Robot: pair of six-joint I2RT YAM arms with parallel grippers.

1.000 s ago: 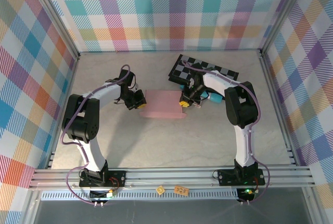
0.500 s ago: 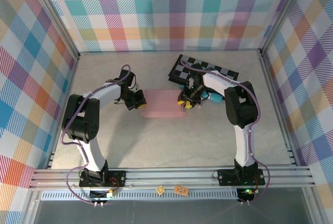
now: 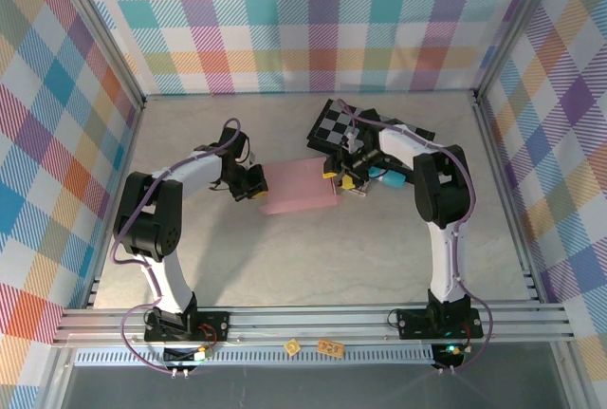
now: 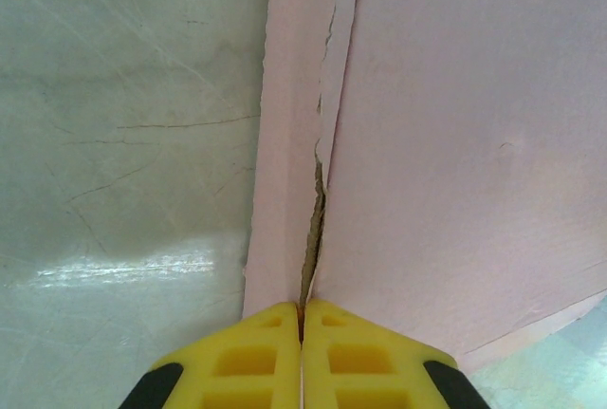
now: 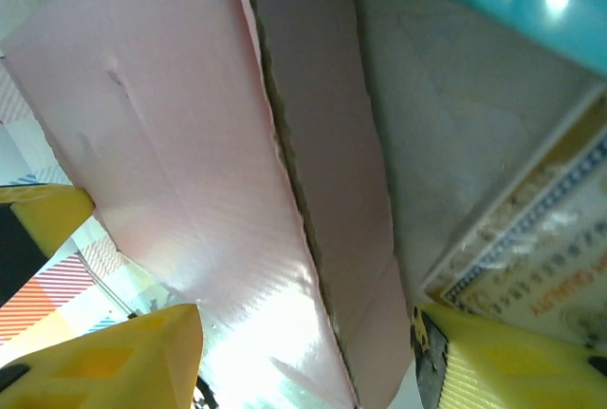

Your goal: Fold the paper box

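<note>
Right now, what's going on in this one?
The robot is folding a dusty-pink thin cardboard box on the table. The left fingers are shut, pinching its left edge where a seam gapes slightly. The right fingers stand open around the box's right end, gripping nothing.

The left arm and the right arm have white links and black rounded joints, and a thin purple cable runs along each. The fingers of the left gripper are yellow, with rectangular hollows.
</note>
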